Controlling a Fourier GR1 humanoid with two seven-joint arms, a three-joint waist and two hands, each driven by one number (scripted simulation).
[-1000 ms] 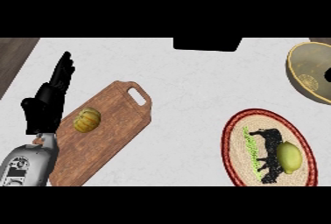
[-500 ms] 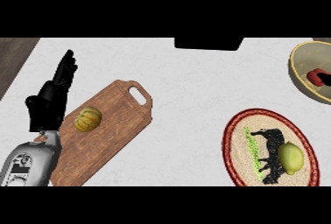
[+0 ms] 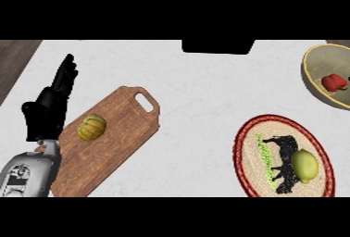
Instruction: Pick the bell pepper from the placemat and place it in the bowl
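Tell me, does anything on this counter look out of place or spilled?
Nothing stands out. The red bell pepper sits in the bowl, a lemon lies on the placemat, and a small squash rests on the cutting board. Nothing is spilled.

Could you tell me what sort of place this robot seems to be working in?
Most likely a kitchen counter: a pale stone-like top carries a wooden cutting board with a small squash, a woven placemat with a lemon, and a bowl holding a red pepper.
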